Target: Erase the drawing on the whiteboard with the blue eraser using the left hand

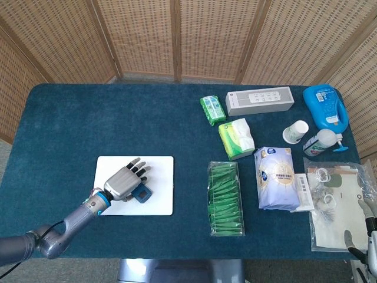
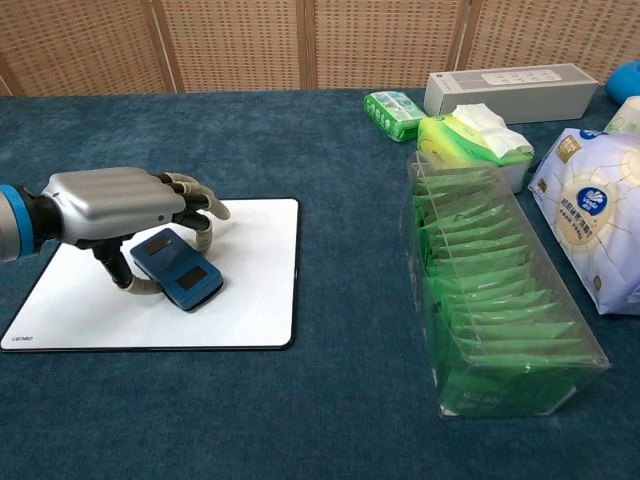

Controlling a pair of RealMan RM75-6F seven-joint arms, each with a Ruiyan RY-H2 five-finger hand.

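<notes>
My left hand (image 2: 125, 205) grips the eraser (image 2: 176, 270), thumb on its near side and the other fingers (image 2: 195, 200) curled over the far side, pressing it flat on the whiteboard (image 2: 250, 290). In the head view the same hand (image 1: 125, 181) sits over the middle of the board (image 1: 159, 188), with the eraser (image 1: 140, 194) poking out just to its right. The board surface around the hand looks blank white; I can't make out any drawing on it.

Well to the right of the hand on the blue desk (image 1: 70, 118) stand a clear box of green packets (image 1: 225, 198), a tissue pack (image 1: 236, 138), a white wipes bag (image 1: 276, 178) and a long white box (image 1: 260, 101).

My right hand (image 1: 365, 236) barely shows at the lower right edge of the head view, over a plastic bag (image 1: 336, 206); I can't tell how its fingers are set.
</notes>
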